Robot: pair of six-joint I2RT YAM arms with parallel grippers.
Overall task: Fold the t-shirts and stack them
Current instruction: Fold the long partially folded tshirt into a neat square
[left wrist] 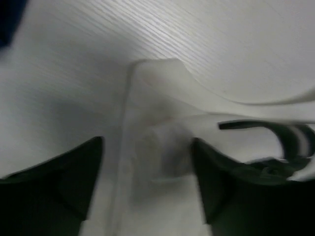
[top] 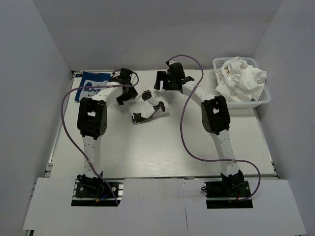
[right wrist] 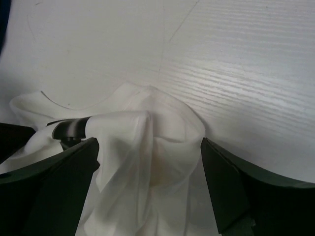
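Top external: white table (top: 162, 147) boxed in by plain walls (top: 29, 73) on the left, far and right sides. The near half of the table is bare, so there is open room there. A white basket (top: 264, 96) sits at the far right corner, heaped with crumpled white cloth (top: 241, 78) that spills over its rim. Both arms reach to the far middle. Their purple cables (top: 183, 123) loop over the table, the right one across the centre.

The navy shirt (top: 93, 81) lies flat at the far left edge, partly under the left arm's wrist. The white shirt (top: 147, 108), with black print on it, lies bunched in the far middle, between and just near of the two grippers.

Left wrist (blurred): left gripper (left wrist: 147, 142) has its fingers spread wide, with a fold of the white shirt (left wrist: 157, 88) between them. A navy patch (left wrist: 10, 19) shows in the top left corner.

Right wrist: right gripper (right wrist: 150, 142) is also spread wide, with the white shirt (right wrist: 167, 123) bunched between the fingers and bare table beyond.
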